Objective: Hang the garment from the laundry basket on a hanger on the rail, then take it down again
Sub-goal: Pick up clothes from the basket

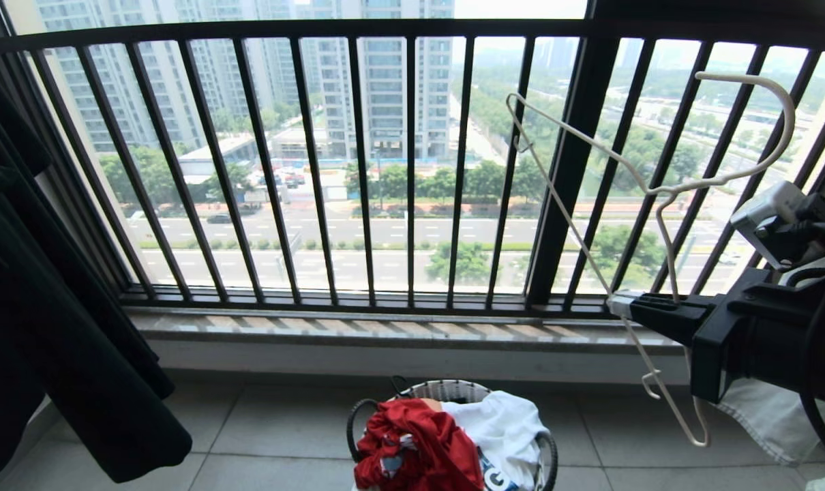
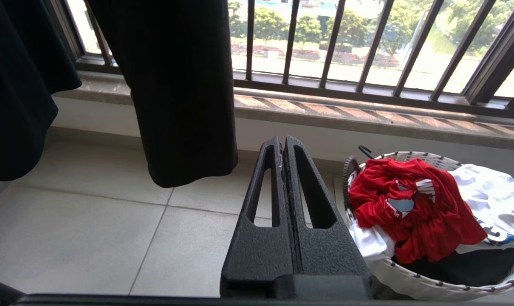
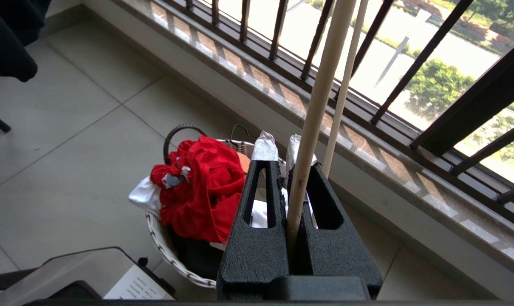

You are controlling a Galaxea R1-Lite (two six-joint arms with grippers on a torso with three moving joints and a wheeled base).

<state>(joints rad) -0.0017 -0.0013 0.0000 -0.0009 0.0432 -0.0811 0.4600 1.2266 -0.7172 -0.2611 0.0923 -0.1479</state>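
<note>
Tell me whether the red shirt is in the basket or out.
In: the red shirt lies crumpled on top of the basket, none of it on the hanger.

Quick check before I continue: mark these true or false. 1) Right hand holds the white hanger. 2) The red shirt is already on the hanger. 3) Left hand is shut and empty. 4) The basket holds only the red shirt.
1) True: the right hand is shut on the thin cream-white wire hanger.
2) False: the red T-shirt lies crumpled in the round white-rimmed laundry basket.
3) True: the left hand is shut, holding nothing.
4) False: a white printed garment lies beside it.
</note>
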